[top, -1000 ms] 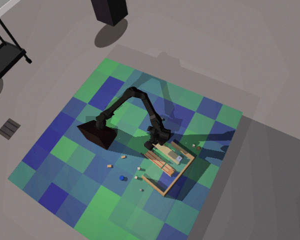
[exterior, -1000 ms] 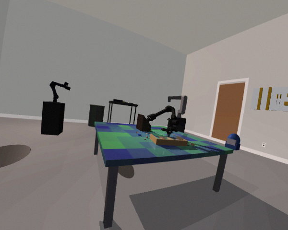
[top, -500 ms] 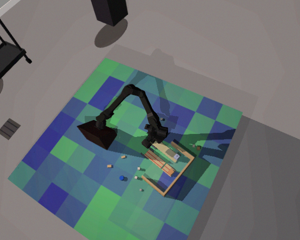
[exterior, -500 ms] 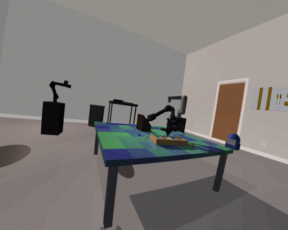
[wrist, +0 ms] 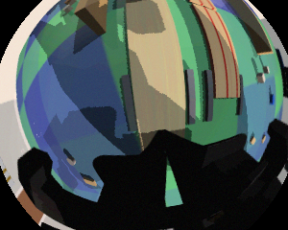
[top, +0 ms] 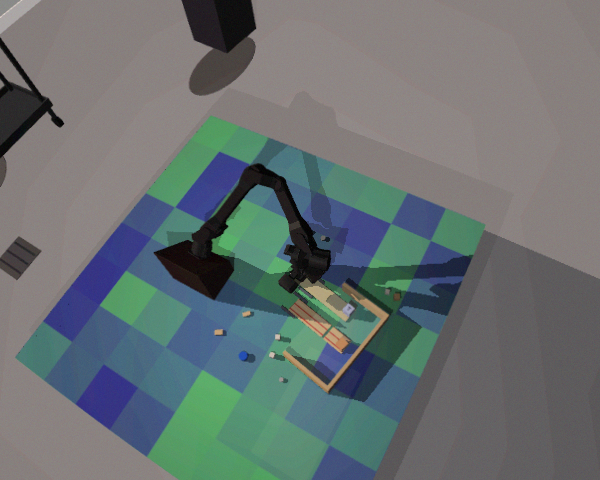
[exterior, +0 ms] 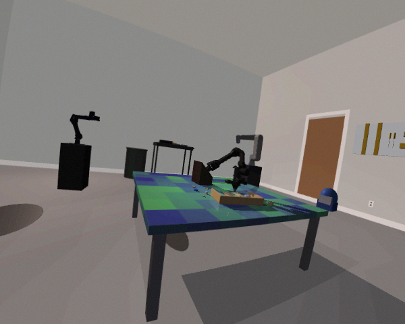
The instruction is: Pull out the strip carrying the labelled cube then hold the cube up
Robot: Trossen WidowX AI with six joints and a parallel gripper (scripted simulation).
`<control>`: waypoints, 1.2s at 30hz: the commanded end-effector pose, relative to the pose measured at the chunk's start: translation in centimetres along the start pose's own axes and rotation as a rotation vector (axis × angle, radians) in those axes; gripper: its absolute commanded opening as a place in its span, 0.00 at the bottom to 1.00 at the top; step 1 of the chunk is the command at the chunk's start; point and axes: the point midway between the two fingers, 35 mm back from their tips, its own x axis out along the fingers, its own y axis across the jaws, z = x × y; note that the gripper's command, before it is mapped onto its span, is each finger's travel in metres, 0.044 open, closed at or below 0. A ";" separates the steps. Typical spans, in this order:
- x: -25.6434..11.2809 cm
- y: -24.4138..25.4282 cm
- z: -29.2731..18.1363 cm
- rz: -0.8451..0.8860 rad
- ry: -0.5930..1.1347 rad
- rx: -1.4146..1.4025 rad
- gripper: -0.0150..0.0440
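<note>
A plain cream strip looks to be in one piece and carries the labelled cube near its far end. Beside it lies a red-striped strip with a break across it; a plain wooden cube sits on its far end. My gripper is shut and empty. It points down at the near end of the cream strip; whether it touches the strip I cannot tell. In the top view the arm hides its fingertips and that near end.
A three-sided wooden frame stands around the strips, its open side toward the arm base. Thin dark guides flank the strips. A blue cylinder, a tan block and several small cubes lie outside the frame.
</note>
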 end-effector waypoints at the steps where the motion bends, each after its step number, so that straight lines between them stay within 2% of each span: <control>1: 0.4 -0.1 -1.2 -0.006 0.018 0.007 0.25; 36: 0.4 -0.2 -6.5 -0.006 0.020 0.009 0.25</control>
